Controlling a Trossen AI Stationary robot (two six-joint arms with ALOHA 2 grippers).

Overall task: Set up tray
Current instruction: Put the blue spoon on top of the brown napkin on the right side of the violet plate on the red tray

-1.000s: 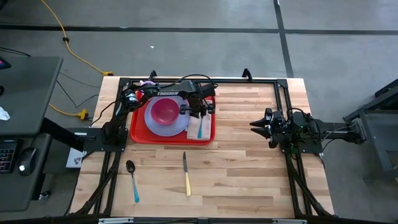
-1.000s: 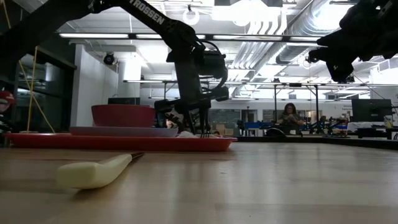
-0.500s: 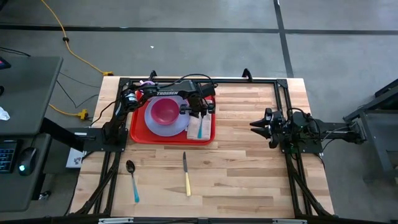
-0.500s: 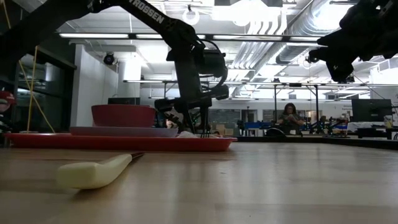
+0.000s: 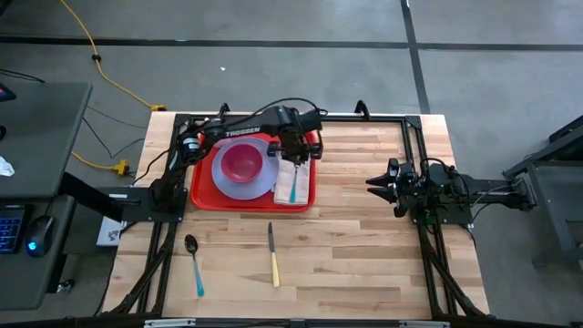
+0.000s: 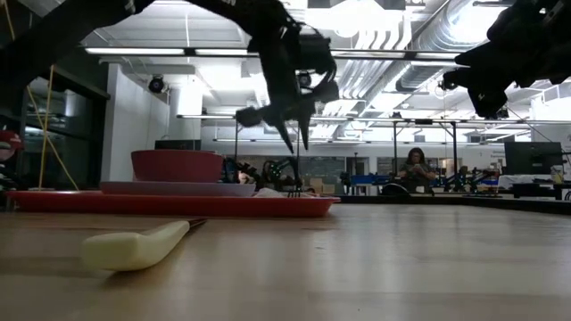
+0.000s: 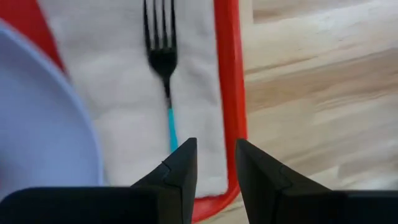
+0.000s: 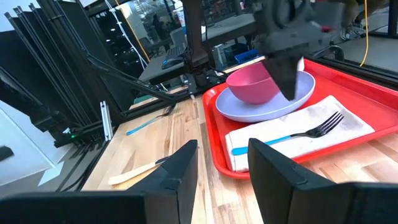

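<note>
The red tray (image 5: pixel 202 187) lies at the table's far left. It carries a lavender plate (image 5: pixel 226 180) with a pink bowl (image 5: pixel 240 161). Beside the plate, a white napkin (image 7: pixel 118 93) lies flat on the tray. A black fork with a teal handle (image 7: pixel 164 68) rests on the napkin. My left gripper (image 6: pixel 297 145) hangs open above the napkin and fork, fingers pointing down, with nothing between them (image 7: pixel 216 163). My right gripper (image 5: pixel 373 183) waits open and level at the table's right side (image 8: pixel 221 163).
A spoon with a teal handle (image 5: pixel 193 264) and a knife with a pale handle (image 5: pixel 272 256) lie on the bare wood nearer the front edge, left of centre. The black frame rails (image 5: pixel 414 137) border the table. A person sits far off in the room (image 6: pixel 415 165).
My left gripper has risen straight up from just above the napkin and fork to well clear of the tray. The fork and napkin have stayed where they lay on the tray.
</note>
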